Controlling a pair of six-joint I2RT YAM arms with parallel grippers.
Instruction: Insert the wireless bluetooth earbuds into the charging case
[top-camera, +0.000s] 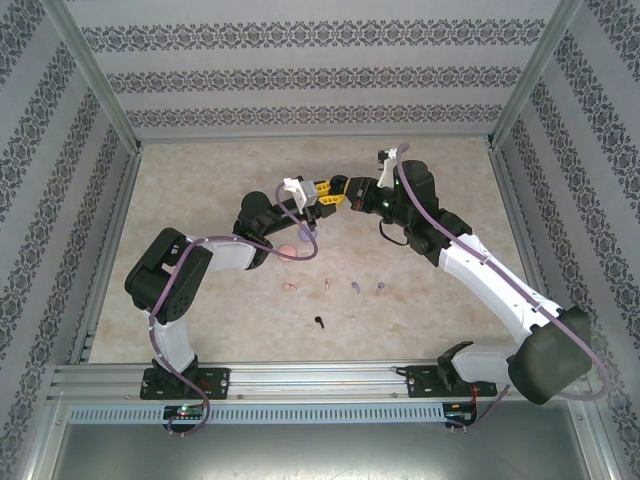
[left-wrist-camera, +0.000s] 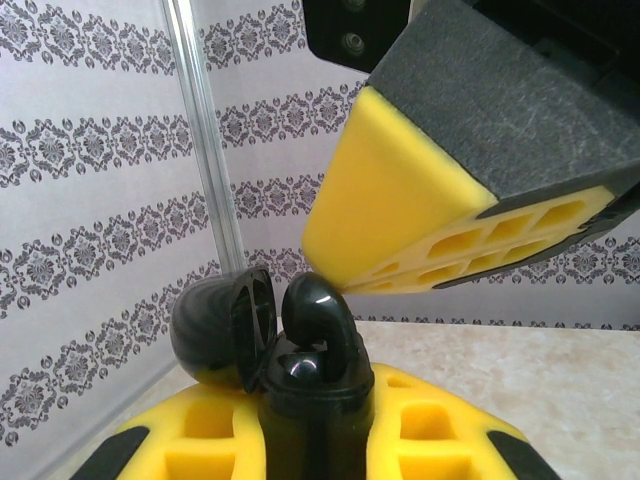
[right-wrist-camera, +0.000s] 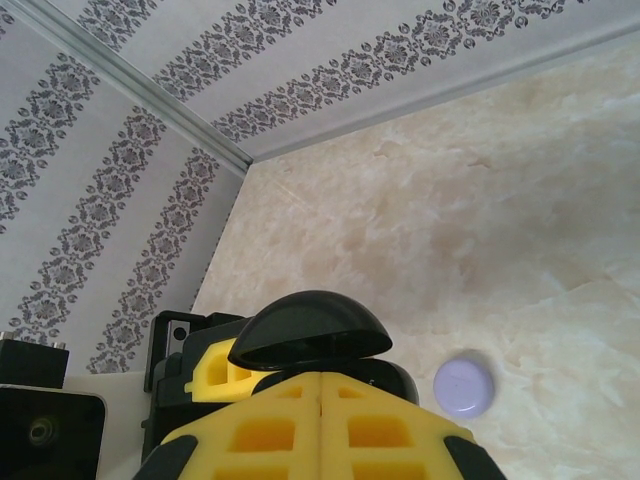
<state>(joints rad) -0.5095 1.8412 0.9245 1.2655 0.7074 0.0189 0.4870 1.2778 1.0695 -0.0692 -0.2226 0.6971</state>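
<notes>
My left gripper (left-wrist-camera: 315, 425) is shut on the black charging case (left-wrist-camera: 312, 400) and holds it upright above the table, its lid (left-wrist-camera: 215, 335) swung open to the back. One black earbud (left-wrist-camera: 322, 310) stands partly in the case, its rounded head sticking up. My right gripper (right-wrist-camera: 320, 392) is shut, its yellow fingers (left-wrist-camera: 400, 210) pressed together with their tip resting on that earbud from above. The two grippers meet at mid-table, left gripper (top-camera: 318, 197) against right gripper (top-camera: 346, 191). On the table lie another black earbud (top-camera: 319, 322), two pale pink earbuds (top-camera: 290, 286) and two purple earbuds (top-camera: 354, 286).
A round purple case (right-wrist-camera: 464, 385) lies shut on the table under the grippers, and a pink case (top-camera: 289, 250) sits beside the left arm. Patterned walls and metal posts (left-wrist-camera: 205, 150) enclose the marble tabletop (top-camera: 440, 170).
</notes>
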